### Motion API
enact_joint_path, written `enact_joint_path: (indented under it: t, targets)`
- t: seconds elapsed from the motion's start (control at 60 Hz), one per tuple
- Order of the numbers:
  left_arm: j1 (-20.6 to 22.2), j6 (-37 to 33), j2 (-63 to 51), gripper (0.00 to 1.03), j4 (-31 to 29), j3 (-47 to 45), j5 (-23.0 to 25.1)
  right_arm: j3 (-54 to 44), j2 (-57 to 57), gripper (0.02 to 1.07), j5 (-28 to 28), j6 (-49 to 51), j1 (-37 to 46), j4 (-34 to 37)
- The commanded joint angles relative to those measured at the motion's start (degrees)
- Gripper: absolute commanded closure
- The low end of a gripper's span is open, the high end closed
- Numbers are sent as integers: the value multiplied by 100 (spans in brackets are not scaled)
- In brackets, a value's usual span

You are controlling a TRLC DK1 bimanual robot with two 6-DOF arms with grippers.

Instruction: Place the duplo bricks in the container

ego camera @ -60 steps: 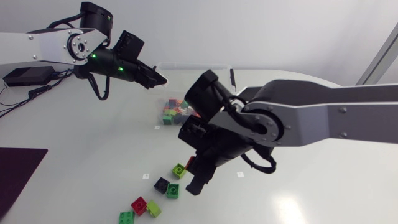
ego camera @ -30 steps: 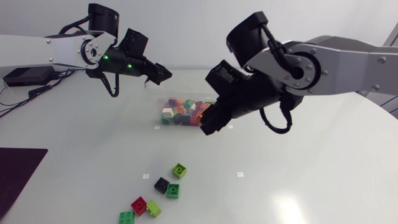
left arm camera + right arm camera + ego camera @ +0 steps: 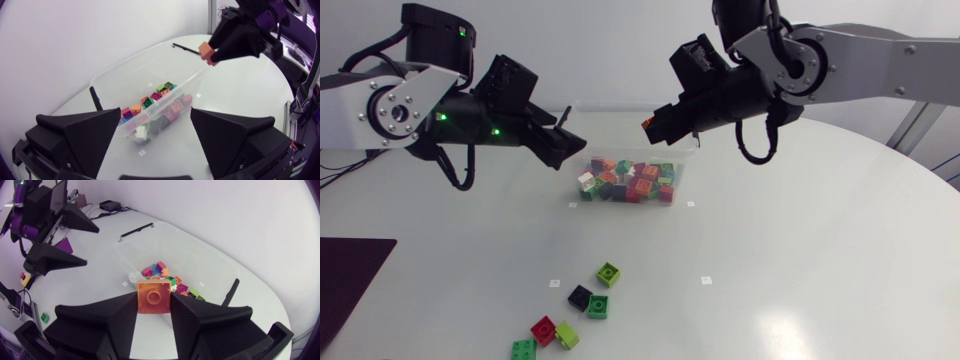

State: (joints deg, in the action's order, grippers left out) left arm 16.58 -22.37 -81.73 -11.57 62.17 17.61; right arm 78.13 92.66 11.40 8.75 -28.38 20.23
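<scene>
A clear plastic container at the table's far middle holds several coloured duplo bricks. My right gripper hangs over its far right rim, shut on an orange brick. In the right wrist view that orange brick shows its hollow underside between the fingers, with the container below. My left gripper is open and empty above the container's left end. In the left wrist view, the container lies ahead of it. Several loose bricks lie near the front edge, among them lime, black and red.
A dark mat lies at the table's left edge. Small white markers dot the table around the container. Bare table stretches to the right of the loose bricks.
My right arm rose from the loose bricks up to the container, carrying the orange brick. My left gripper opened and stayed above the container's left end.
</scene>
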Motion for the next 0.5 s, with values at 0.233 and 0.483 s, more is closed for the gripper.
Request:
enact_joint_path:
  t: [0.233,0.483]
  targets:
    - [118,-1323,395,6,-943,-812,-29,634,788,72,-24,-243,201,-414]
    - [144,-2157,597,6,-1725,-1163,-29,1240,1527,72,-68,-287,386,-529]
